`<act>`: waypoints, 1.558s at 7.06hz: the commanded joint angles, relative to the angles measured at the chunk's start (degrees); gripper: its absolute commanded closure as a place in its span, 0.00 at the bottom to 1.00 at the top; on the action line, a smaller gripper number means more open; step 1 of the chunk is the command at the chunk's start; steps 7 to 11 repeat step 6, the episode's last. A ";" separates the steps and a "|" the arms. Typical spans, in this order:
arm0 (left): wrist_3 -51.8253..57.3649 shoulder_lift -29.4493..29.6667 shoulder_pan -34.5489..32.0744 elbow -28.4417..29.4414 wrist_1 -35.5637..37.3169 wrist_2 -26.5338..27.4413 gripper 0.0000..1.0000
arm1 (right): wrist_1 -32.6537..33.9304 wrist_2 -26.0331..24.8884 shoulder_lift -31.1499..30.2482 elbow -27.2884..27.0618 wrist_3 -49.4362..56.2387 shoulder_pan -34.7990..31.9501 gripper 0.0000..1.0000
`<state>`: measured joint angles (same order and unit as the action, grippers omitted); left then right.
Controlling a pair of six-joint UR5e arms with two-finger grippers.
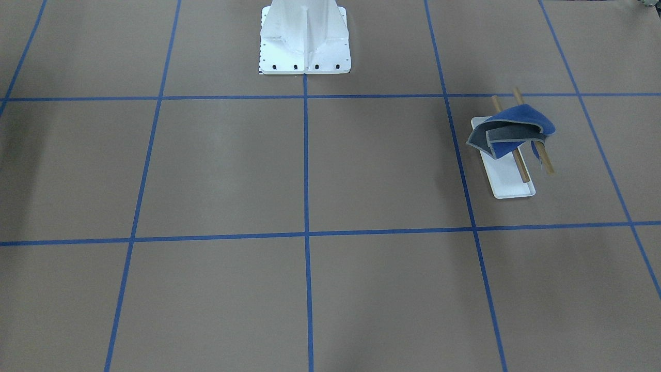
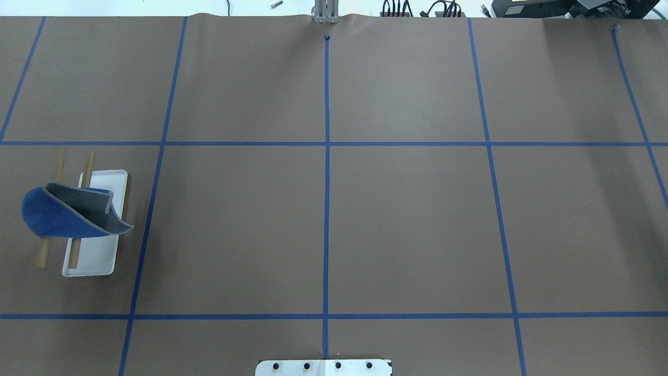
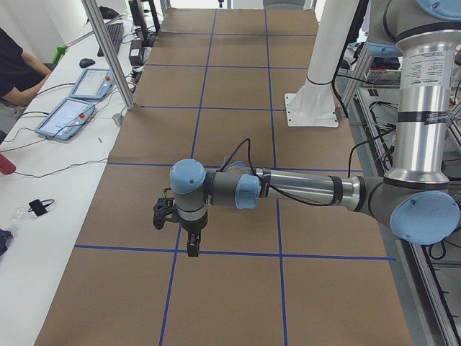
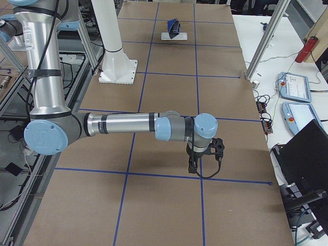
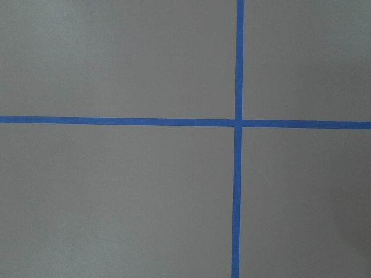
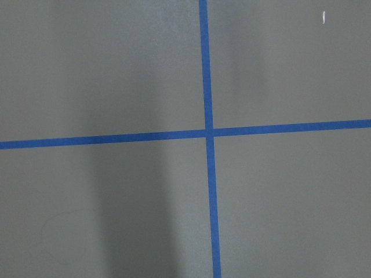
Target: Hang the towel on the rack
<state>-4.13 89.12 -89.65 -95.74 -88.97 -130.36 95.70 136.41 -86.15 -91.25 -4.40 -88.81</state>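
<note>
The towel (image 1: 511, 132), blue on one side and grey on the other, lies draped and folded over the two brown wooden rods of the rack (image 1: 508, 181). The overhead view shows the towel (image 2: 68, 214) on the rack (image 2: 94, 258) at the table's left end, and the exterior right view shows the towel (image 4: 173, 25) far off. My left gripper (image 3: 191, 246) shows only in the exterior left view, my right gripper (image 4: 192, 167) only in the exterior right view. Both hang above bare table, far from the rack. I cannot tell whether either is open or shut.
The large white bolted pedestal (image 1: 304, 41) stands at the robot's side of the table. Blue tape lines cross the brown table (image 2: 407, 224). A person and tablets (image 3: 68, 115) are at a side desk. Both wrist views show only table and tape.
</note>
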 commanded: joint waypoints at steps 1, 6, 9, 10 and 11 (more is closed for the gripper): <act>0.00 0.00 0.00 0.20 0.02 0.02 0.01 | 0.45 -0.01 -0.33 -0.50 0.00 -0.14 0.00; 0.09 0.00 0.00 0.73 -0.06 0.02 0.01 | 0.45 -0.28 0.10 -0.51 0.00 -0.14 0.00; 0.09 0.00 0.00 0.73 -0.06 0.02 0.01 | 0.45 -0.28 0.10 -0.51 0.00 -0.14 0.00; 0.09 0.00 0.00 0.73 -0.06 0.02 0.01 | 0.45 -0.28 0.10 -0.51 0.00 -0.14 0.00; 0.09 0.00 0.00 0.73 -0.06 0.02 0.01 | 0.45 -0.28 0.10 -0.51 0.00 -0.14 0.00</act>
